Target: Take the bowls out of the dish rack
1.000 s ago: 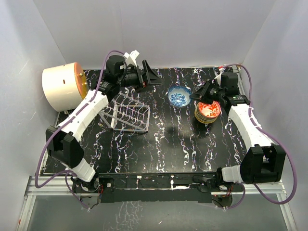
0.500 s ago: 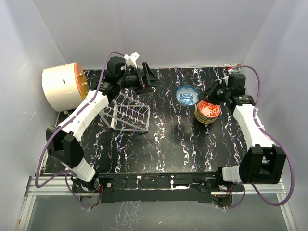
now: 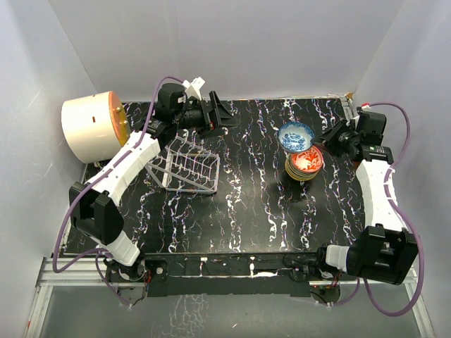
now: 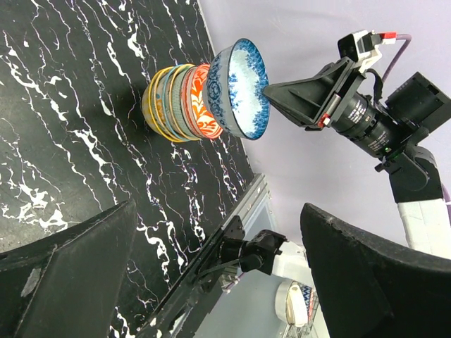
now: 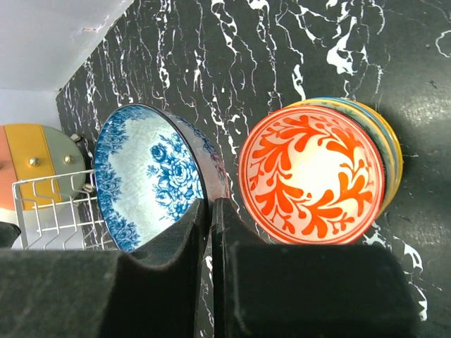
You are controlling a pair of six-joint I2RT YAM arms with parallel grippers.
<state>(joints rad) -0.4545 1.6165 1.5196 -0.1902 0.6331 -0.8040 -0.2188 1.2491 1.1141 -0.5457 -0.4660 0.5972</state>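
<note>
While the right pincer (image 5: 209,208) is clamped narrow on the rim of a blue-and-white bowl (image 3: 296,135), that bowl hangs tilted just over the far-left edge of the bowl stack (image 3: 304,169). Contact between the two: cannot tell. The stack sits at the right of the bench (image 3: 246,211), with a red-and-white bowl (image 3: 306,159) on top and yellow and teal rims beneath. The dish rack (image 3: 187,165) stands left of centre, well apart from the stack. The left pincer (image 4: 218,211) is spread wide, holding nothing, above the far edge behind the rack. A cream-and-orange cylinder (image 3: 91,127) lies at the far left.
</note>
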